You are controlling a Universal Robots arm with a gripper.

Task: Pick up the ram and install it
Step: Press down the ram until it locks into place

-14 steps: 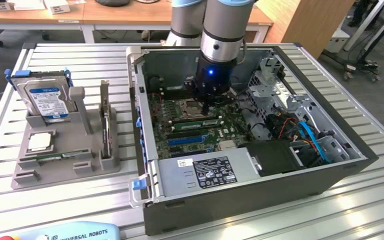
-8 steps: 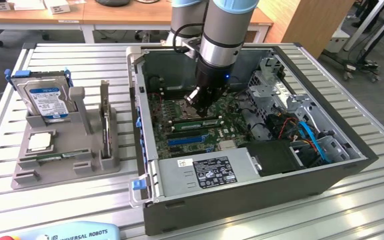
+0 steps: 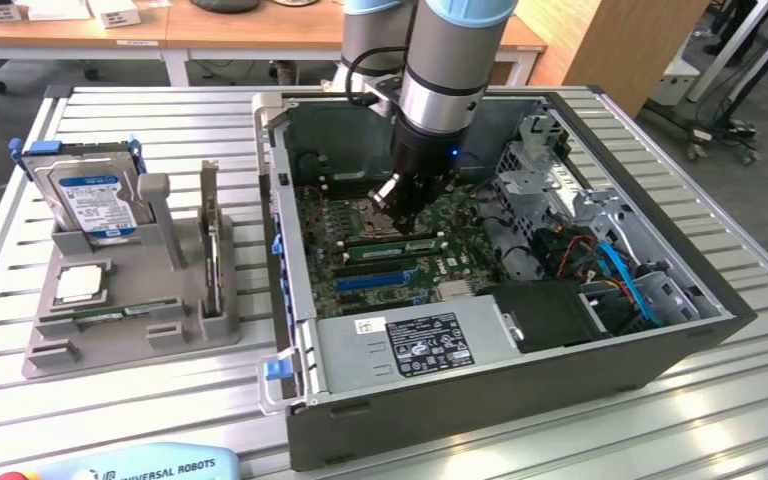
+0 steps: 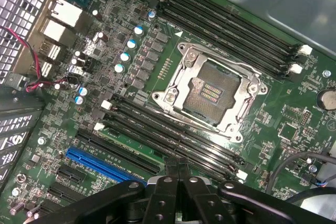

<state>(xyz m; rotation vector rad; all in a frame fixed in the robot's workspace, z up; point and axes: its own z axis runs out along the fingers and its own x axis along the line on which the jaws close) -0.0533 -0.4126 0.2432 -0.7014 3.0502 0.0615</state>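
My gripper [image 3: 390, 207] hangs inside the open computer case [image 3: 491, 400], low over the motherboard [image 3: 357, 225]. Directly below its tip, a long green ram stick with a pale label [image 3: 391, 243] stands along the memory slots. In the wrist view the two dark fingertips [image 4: 174, 167] are pressed together, and the gripper [image 4: 178, 167] is shut over the black memory slots [image 4: 157, 129] beside the empty processor socket [image 4: 212, 90]. Whether the tips touch the stick is hidden. Another green stick [image 3: 101, 316] lies in the grey holder [image 3: 131, 340] at the exterior view's left.
The holder also carries a silver hard drive with a blue-white label [image 3: 91, 195], a square silver processor chip [image 3: 80, 283] and an upright board [image 3: 209, 250]. Inside the case are a silver-grey power supply [image 3: 404, 345], drive cages [image 3: 558, 175] and blue cables [image 3: 624, 275]. The case walls stand close around the arm.
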